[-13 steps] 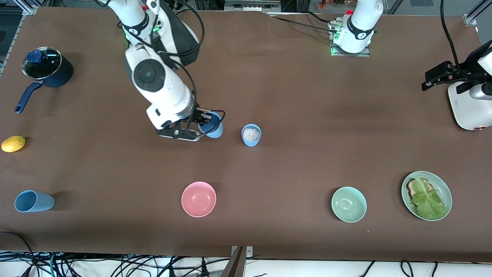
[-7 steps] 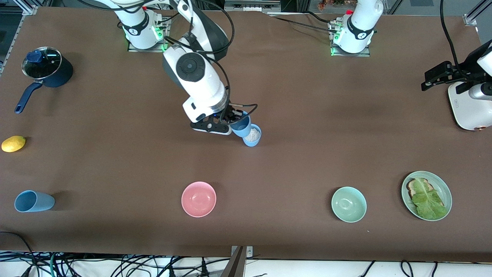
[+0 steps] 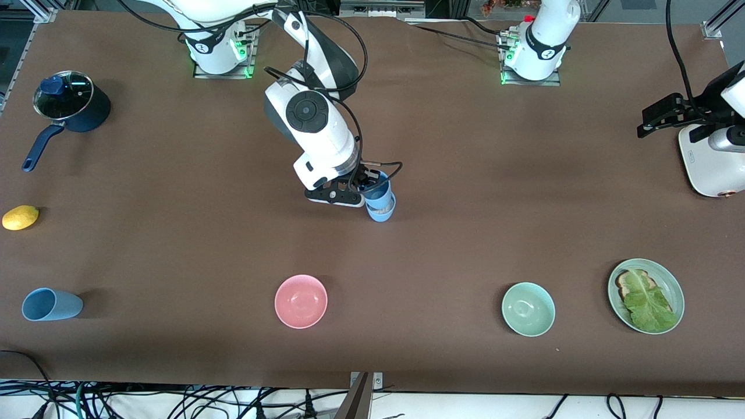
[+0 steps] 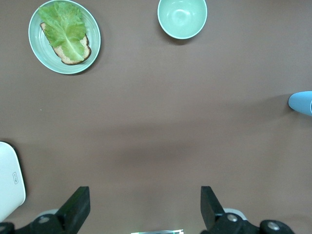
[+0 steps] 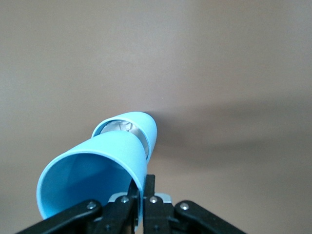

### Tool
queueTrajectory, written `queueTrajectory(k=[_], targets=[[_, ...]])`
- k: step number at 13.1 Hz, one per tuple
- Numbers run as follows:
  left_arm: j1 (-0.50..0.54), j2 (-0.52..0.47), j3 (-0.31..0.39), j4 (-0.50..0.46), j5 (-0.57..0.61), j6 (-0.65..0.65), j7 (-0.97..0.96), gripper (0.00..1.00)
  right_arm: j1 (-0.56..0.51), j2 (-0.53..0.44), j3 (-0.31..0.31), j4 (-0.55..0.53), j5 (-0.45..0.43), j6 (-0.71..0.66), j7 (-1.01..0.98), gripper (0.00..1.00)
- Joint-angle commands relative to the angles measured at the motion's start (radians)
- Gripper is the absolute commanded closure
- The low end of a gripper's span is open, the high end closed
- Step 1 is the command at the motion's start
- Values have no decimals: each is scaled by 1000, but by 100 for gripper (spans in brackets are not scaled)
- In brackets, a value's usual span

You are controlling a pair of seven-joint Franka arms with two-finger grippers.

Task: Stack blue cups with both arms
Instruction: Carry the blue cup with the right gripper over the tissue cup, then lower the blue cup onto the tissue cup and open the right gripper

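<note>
Cookware is sitting at the right arm's end of the table: a dark blue pot (image 3: pixel 73 107) with a glass lid, and nearer the front camera a yellow lemon (image 3: pixel 20 217) and a blue cup lying on its side (image 3: pixel 51 304), all well apart from the right gripper (image 3: pixel 368 187). A pink bowl (image 3: pixel 301 301) is resting nearer the front camera than that gripper. The right gripper is hanging over the middle of the table (image 3: pixel 465 174) with its fingers pinched tight on the rim of a sky blue cup (image 3: pixel 378 192), which it is holding tilted. Just below that cup a second blue cup (image 3: pixel 382 212) is standing upright on the table with something whitish inside; in the right wrist view the held cup's base is overlapping the standing cup's mouth, and whether the two are touching cannot be told. Toward the left arm's end, a pale green bowl (image 3: pixel 528 309) and a green plate (image 3: pixel 674 285) carrying toast and a lettuce leaf are lying well apart from both cups. The left gripper (image 4: pixel 145 214) is waiting high above bare table, its fingers spread wide and holding nothing.
</note>
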Motion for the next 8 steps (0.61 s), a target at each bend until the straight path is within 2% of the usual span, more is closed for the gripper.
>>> queueTrajectory(k=[1, 2, 4, 7, 8], targets=[[4, 3, -3, 7, -10, -12, 20, 0, 12, 28, -8, 34, -19, -1, 12, 66], [4, 3, -3, 7, -10, -12, 20, 0, 14, 28, -10, 34, -30, -3, 12, 1], [4, 3, -3, 7, -10, -12, 22, 0, 14, 21, -8, 34, -114, -17, 3, 0], [4, 4, -3, 7, -10, -12, 22, 0, 3, -19, -13, 34, -119, -30, -5, 0], [4, 4, -3, 7, -10, -12, 22, 0, -6, -39, -16, 36, -120, -78, -8, 0]])
